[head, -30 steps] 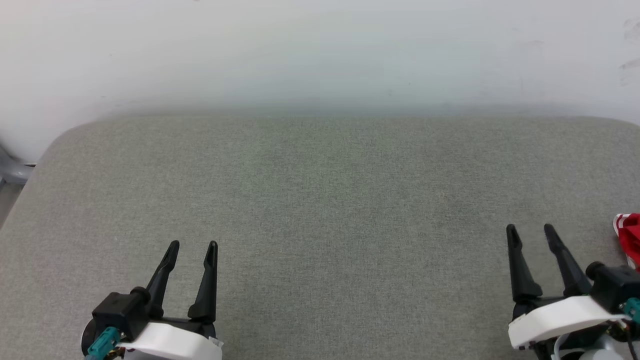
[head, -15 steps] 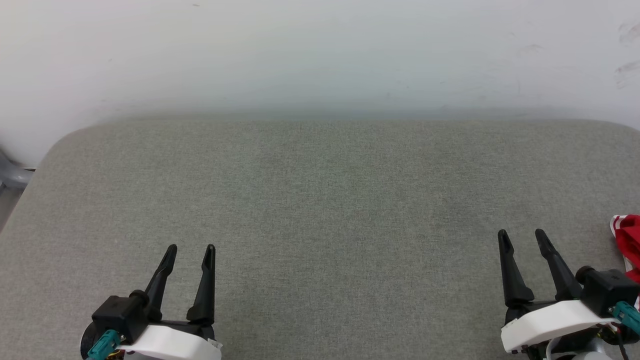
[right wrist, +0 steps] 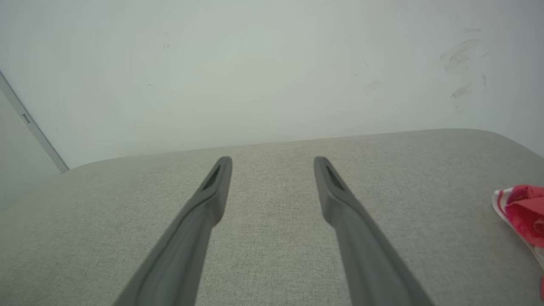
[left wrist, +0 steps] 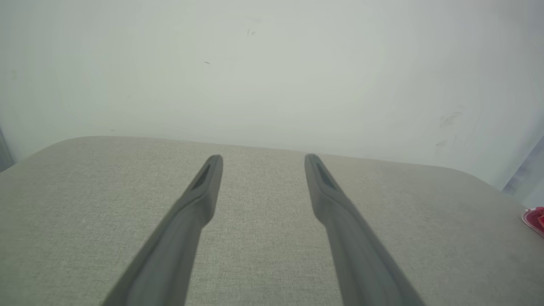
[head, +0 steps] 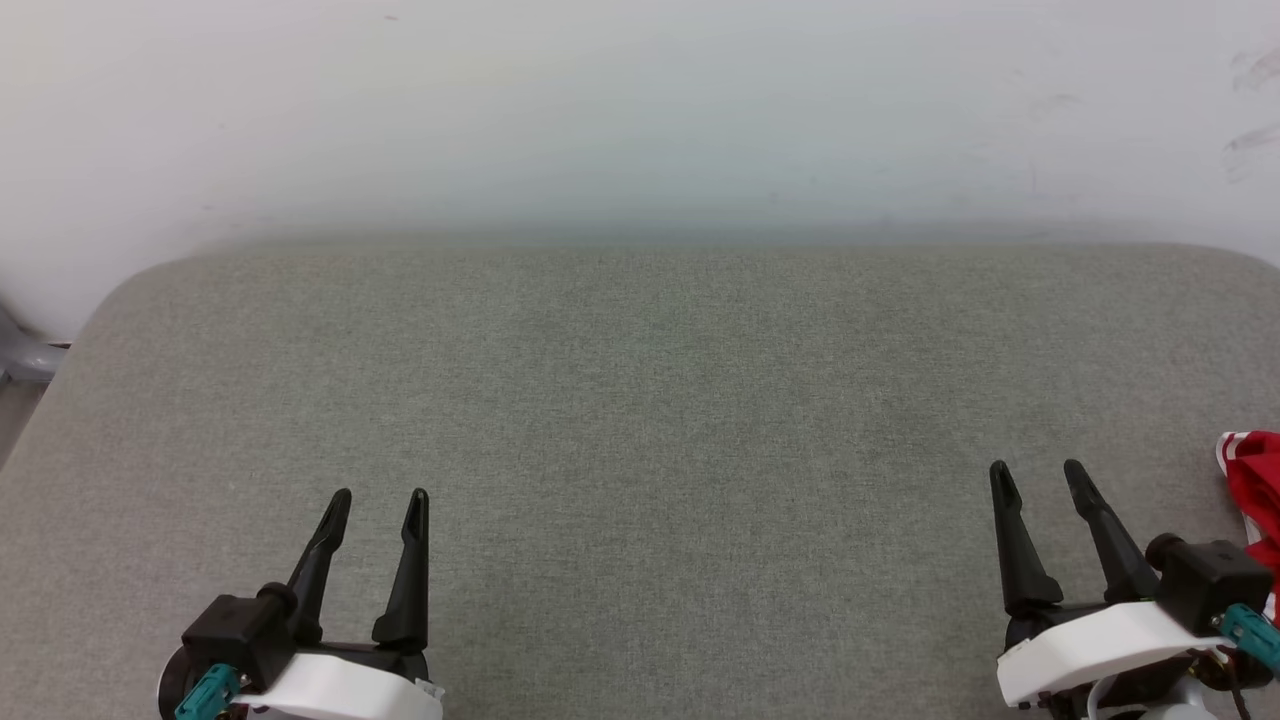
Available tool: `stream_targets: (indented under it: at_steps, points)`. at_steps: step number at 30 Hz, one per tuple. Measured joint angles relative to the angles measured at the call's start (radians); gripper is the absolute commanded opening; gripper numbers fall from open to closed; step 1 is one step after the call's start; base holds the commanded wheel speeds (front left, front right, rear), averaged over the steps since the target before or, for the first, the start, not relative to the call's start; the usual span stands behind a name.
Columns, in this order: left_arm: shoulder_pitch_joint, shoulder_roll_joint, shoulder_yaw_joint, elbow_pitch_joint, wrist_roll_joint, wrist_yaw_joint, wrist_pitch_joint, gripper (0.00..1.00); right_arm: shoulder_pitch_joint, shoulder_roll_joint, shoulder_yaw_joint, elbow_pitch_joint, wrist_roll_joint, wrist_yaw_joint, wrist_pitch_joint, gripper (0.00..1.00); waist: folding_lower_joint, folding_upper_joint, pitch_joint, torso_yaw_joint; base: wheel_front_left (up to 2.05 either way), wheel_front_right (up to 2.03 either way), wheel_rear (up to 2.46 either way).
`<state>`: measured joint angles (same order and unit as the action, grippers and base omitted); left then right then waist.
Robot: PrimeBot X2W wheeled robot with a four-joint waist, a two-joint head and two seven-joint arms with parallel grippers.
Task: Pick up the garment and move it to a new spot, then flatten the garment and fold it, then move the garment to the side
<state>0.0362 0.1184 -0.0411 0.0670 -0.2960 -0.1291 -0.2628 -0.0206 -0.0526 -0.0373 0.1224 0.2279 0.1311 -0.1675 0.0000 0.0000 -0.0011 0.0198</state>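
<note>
A corner of the red garment (head: 1256,485) with white-striped trim lies at the right edge of the head view, just right of my right gripper. The same garment (right wrist: 525,212) peeks in at the right of the right wrist view, and a sliver of it (left wrist: 536,219) sits at the far right of the left wrist view. Most of it is out of frame. My right gripper (head: 1036,472) hovers open at the lower right, nothing between its fingers. At the lower left my left gripper (head: 378,498) is open and empty too.
A grey fabric-covered table (head: 640,400) with rounded corners spreads before me, backed by a pale wall (head: 640,110). A grey object (head: 20,350) pokes in past the table's left edge.
The head view has shifted slightly, so the table sits a bit lower. My right gripper has drawn a little down and left, away from the garment. The left gripper has barely moved.
</note>
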Motion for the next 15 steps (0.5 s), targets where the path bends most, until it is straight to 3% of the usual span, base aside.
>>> stream_targets:
  at_steps: [2,3,7,15]
  points:
    - [0.0,-0.002,0.002,-0.001,0.001,0.0,0.0,1.0,0.001,0.0,0.001,0.003,0.0,0.0,0.0,1.0,0.0,0.0,0.0,0.0,0.0,0.0,0.0]
    - [0.002,-0.002,0.001,0.007,0.001,0.0,0.0,0.0,0.003,0.0,0.001,0.012,0.0,0.0,0.001,0.0,0.0,0.0,0.0,0.0,0.0,0.0,0.0]
    - [0.022,-0.007,-0.004,0.04,-0.01,0.0,0.007,0.0,0.022,0.0,0.0,0.046,0.011,0.0,0.006,0.0,0.0001,0.0,0.0,0.0,0.0,0.0,0.0]
    - [0.019,-0.008,0.005,0.055,-0.156,0.0,0.041,0.0,0.02,0.0,-0.007,0.056,0.158,0.0,0.037,0.0,0.0001,0.0,0.001,-0.002,0.0,0.0,0.0]
